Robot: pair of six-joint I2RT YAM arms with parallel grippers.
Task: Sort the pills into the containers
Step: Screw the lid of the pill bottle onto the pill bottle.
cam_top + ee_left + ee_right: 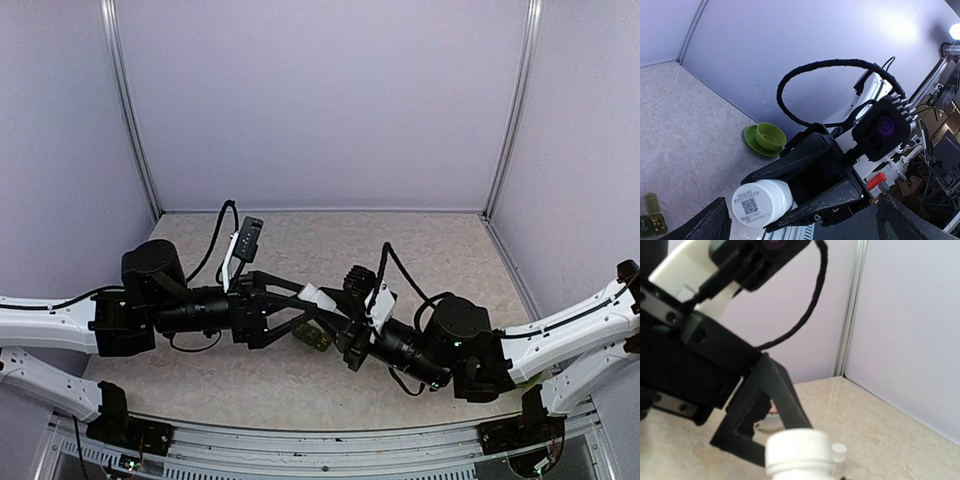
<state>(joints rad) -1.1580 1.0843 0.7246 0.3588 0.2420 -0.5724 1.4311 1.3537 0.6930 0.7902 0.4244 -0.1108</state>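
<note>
Pale marbled surface (330, 235), lilac walls on three sides. Nearest, above the middle of it, the two arms meet nose to nose. The right gripper (759, 204) has its fingers pinching a white pill bottle (765, 200), held off the surface. The left gripper (305, 315) faces it with its fingers (710, 225) spread wide on either side of the bottle, not touching it.

Below lies the pill organiser (652, 215), and farther off, by the foot of the wall, a green cup (770, 136) on its saucer.

The likely trouble is the handover or cap twist. If the left fingers close off-centre, the round bottle may swivel or slip from the right pinch. Opened up here, apart from the organiser, it could scatter pills. The grippers are also close enough to knock together.
</note>
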